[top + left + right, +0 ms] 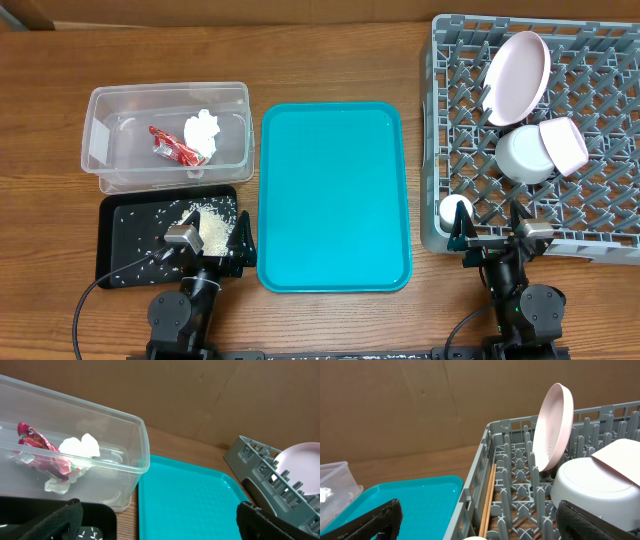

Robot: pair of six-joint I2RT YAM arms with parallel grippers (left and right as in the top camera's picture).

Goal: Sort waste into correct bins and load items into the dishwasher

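Because the wrapper [172,146] and tissue [203,131] lie in the clear tub [105,150] at ten o'clock and rice [208,222] on the black tray [118,250], my left end effector [212,248] hangs released; the large plate [518,75] leans between pegs of the rack [600,200] at two o'clock, right end effector [487,238] likewise released.

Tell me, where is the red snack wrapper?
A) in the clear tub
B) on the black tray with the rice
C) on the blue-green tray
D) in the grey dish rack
A: the red wrapper lies inside the clear tub, right beside the white tissue.
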